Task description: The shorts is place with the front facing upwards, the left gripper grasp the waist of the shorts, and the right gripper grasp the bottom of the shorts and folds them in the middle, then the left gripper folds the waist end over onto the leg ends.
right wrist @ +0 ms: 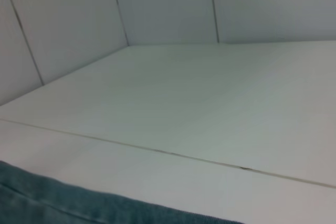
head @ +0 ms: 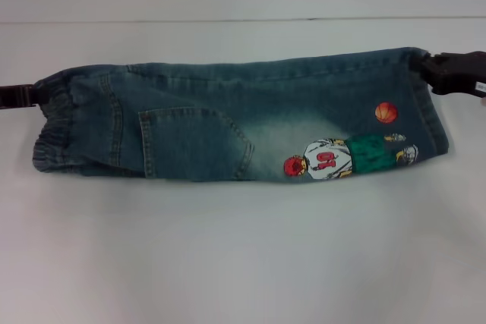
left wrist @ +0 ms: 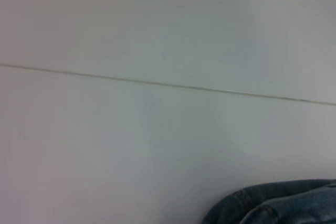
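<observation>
The shorts (head: 228,123), folded in half lengthwise, are held up by their far corners over the white table, stretched sideways. The pocket (head: 194,142) and the basketball-player embroidery (head: 334,157) face up. On the left is the gathered waist of the shorts (head: 53,138), with my left gripper (head: 34,96) shut on its far corner. The bottom of the shorts (head: 429,111), with the leg ends, is on the right. My right gripper (head: 427,70) is shut on its far corner. Each wrist view shows only an edge of denim (left wrist: 283,205) (right wrist: 63,203), no fingers.
The white table (head: 243,263) stretches wide in front of the shorts. A seam line (head: 243,20) runs across it behind them. White wall panels (right wrist: 168,3) stand beyond the table's far edge.
</observation>
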{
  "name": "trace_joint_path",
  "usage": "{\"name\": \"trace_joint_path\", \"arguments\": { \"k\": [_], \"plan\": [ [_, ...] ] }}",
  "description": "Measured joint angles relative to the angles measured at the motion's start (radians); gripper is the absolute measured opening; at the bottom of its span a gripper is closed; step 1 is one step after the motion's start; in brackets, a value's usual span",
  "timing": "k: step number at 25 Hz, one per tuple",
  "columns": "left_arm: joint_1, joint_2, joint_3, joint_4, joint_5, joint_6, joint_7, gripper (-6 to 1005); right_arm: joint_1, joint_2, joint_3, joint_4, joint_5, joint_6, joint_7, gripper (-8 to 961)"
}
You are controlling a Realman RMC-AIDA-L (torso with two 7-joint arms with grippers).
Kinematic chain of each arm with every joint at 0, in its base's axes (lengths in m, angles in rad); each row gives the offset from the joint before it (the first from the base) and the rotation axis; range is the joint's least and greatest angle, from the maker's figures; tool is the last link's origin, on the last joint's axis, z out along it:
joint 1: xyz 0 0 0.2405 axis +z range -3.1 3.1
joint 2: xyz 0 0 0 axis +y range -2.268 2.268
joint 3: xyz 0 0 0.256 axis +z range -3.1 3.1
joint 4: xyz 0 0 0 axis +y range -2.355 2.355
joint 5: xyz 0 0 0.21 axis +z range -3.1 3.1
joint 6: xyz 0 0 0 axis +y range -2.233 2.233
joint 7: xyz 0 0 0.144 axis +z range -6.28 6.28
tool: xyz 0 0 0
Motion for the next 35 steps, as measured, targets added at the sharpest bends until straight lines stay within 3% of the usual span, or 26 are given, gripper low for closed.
{"name": "trace_joint_path", "arguments": {
  "k": [8, 35],
  "plan": [
    [0.005, -0.015, 0.015, -0.005, 0.001, -0.059, 0.009, 118, 0.039, 0.029, -0.013, 0.018, -0.001, 0.062, -0.014, 63],
    [0.008, -0.019, 0.209, -0.079, 0.029, -0.283, 0.013, 137, 0.054, 0.032, -0.026, 0.068, 0.001, 0.175, -0.004, 99]
  ]
}}
